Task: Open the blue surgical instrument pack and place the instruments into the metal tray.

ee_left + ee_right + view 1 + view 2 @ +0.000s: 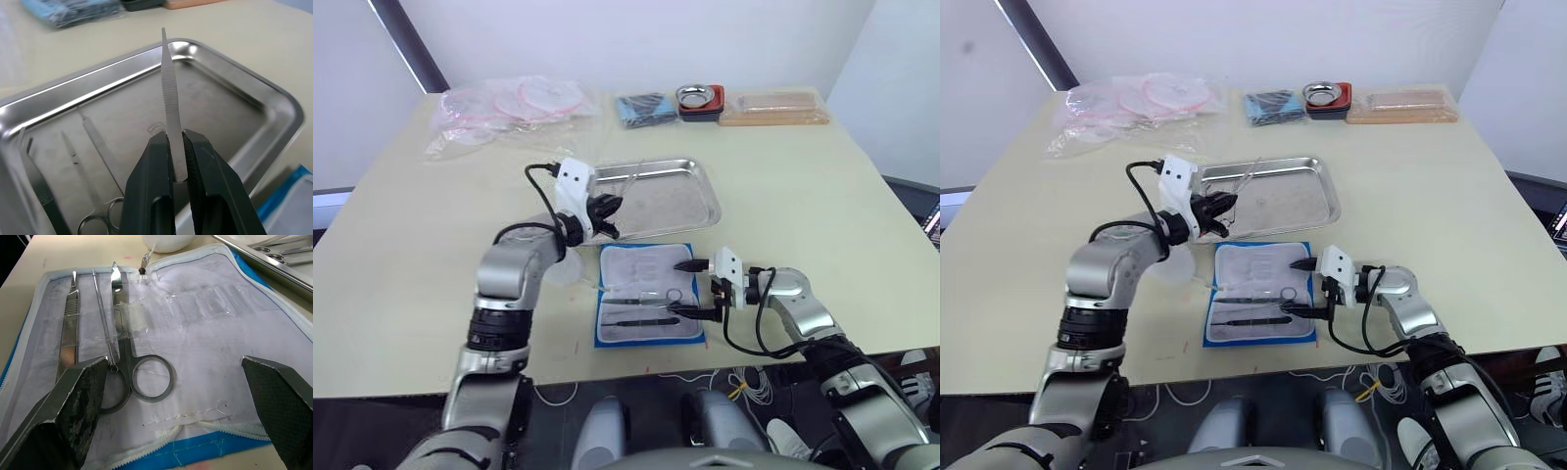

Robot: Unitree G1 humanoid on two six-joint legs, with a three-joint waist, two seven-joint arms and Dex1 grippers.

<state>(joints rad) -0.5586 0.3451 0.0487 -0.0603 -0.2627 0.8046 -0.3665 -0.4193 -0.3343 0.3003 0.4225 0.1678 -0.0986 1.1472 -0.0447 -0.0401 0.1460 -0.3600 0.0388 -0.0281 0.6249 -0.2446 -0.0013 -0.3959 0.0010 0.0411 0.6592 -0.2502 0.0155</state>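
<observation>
The blue surgical instrument pack (636,269) lies open flat near the table's front edge, grey-white lining up. Ring-handled scissors (128,352), a thin probe (101,313) and a flat-handled tool (68,328) rest on its lining. Behind it sits the metal tray (713,201), and several instruments (100,147) lie in its left part. My left gripper (604,217) hovers over the tray's left end, shut on a pair of tweezers (171,88) that point toward the tray's far rim (274,93). My right gripper (695,289) stands wide open just above the pack's right side, holding nothing.
A white rounded object (563,269) sits left of the pack. Along the back edge are clear plastic bags (509,108), a dark blue folded bundle (644,108), a round metal bowl in a red dish (700,98) and a tan flat tray (773,108).
</observation>
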